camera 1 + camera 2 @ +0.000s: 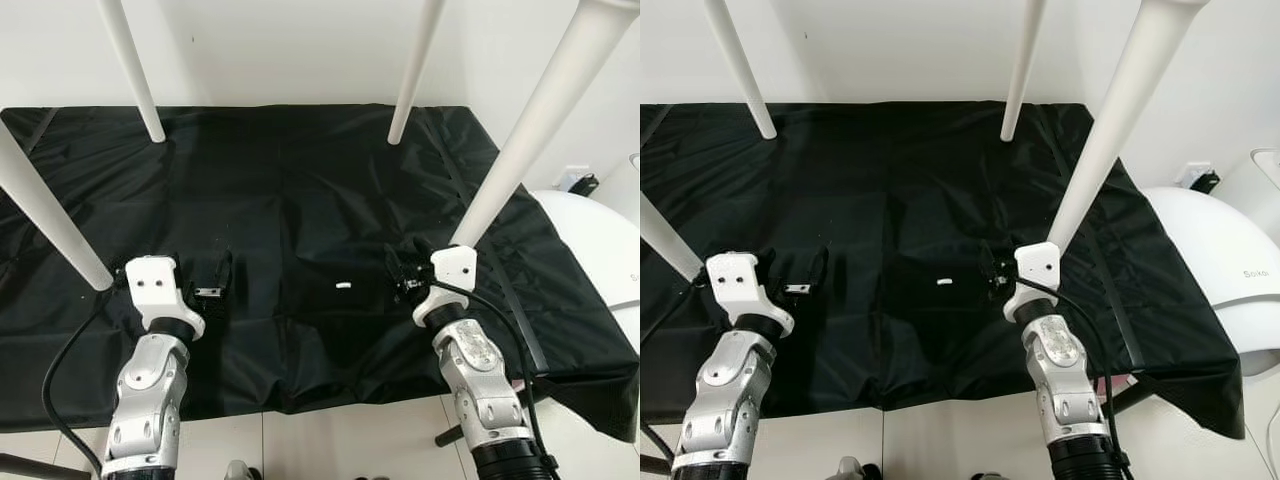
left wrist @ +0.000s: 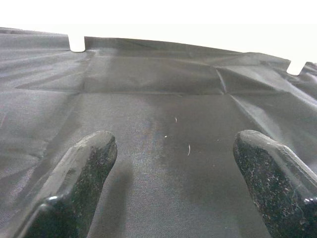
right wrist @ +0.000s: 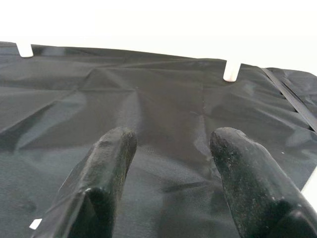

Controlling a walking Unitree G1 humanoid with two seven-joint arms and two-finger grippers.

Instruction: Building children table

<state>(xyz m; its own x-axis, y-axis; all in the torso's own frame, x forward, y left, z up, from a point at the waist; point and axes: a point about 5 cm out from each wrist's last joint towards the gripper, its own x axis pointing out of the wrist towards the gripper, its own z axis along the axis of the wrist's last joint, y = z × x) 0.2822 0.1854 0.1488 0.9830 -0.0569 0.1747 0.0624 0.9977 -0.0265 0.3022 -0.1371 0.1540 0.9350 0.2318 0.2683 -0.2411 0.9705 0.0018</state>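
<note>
— Start with the claws. How do they stand?

— The left claw (image 2: 173, 153) has its two black fingers (image 2: 84, 173) spread wide over the black cloth (image 1: 300, 200), with nothing between them. The right claw (image 3: 171, 163) is parted too, a little less wide, and also holds nothing. Both hover low over the cloth near the front edge of the surface, the left one toward the front-left corner, the right one right of the middle.

— Any writing to read?

— A grey word sits on the white rounded object (image 1: 1230, 260) past the right edge of the surface, but it is too small to make out.

— And the table being built?

— It stands upright on the cloth, on its four white legs. The far-left leg (image 1: 130, 70) and far-right leg (image 1: 412, 75) rise near the back edge, well apart from both claws. The near-left leg (image 1: 50, 215) slants up just beside the left wrist, and the near-right leg (image 1: 530, 130) rises right beside the right claw's white mount. A small white scrap (image 1: 343, 286) lies on the cloth between the claws, nearer the right one.
</note>
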